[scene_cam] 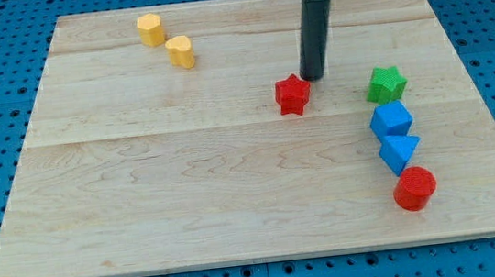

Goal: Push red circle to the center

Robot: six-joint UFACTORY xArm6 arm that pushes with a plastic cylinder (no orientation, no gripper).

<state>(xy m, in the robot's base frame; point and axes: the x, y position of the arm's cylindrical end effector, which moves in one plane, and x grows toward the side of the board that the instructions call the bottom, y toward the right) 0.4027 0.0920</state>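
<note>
Nearest the view's bottom, at the right of the wooden tabletop [144, 205], the red round plastic block [414, 187] is seen; light and rigid, it is best pushed on its right flank. No gripper is fitted; my tip [313, 77] is placed well apart, beside the red star block [292, 94].

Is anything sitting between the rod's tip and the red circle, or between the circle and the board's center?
My tip is beside the red star, far from the red circle. On a straight line between them lies at most the edge of the blue triangle. From circle to center, no block intervenes.
</note>
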